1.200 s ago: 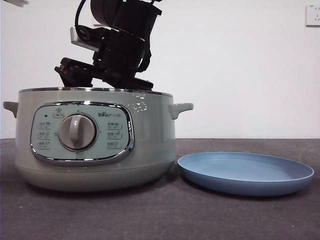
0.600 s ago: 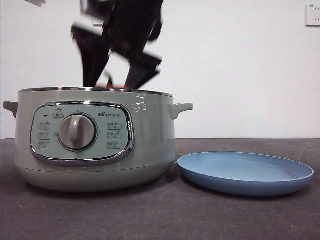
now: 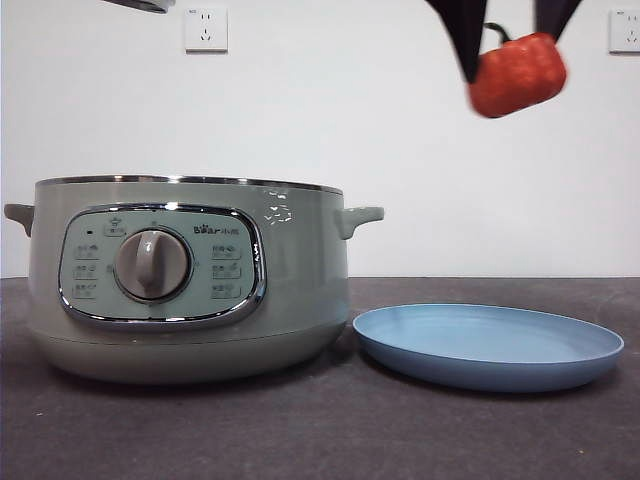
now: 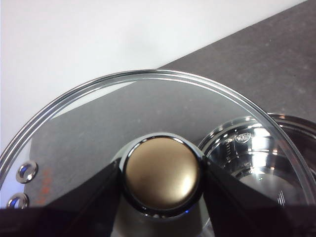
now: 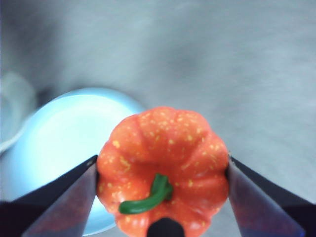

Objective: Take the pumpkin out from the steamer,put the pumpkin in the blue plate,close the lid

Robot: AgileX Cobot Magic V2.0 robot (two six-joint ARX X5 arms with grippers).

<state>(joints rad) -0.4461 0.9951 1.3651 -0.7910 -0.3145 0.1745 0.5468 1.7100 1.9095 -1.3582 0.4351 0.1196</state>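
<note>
Right end effector (image 5: 160, 197) clamps pumpkin (image 5: 163, 165): orange-red, ribbed, yellow-speckled, curved green stem. Left end effector (image 4: 160, 180) grips lid (image 4: 98, 128) knob.

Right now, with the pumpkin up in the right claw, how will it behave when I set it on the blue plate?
The pumpkin looks squat and ribbed, so it probably sits steady rather than rolling. Held by the right claw at its sides, it seems light and firm. The blue plate is shallow, so a high drop might bounce it out.
</note>
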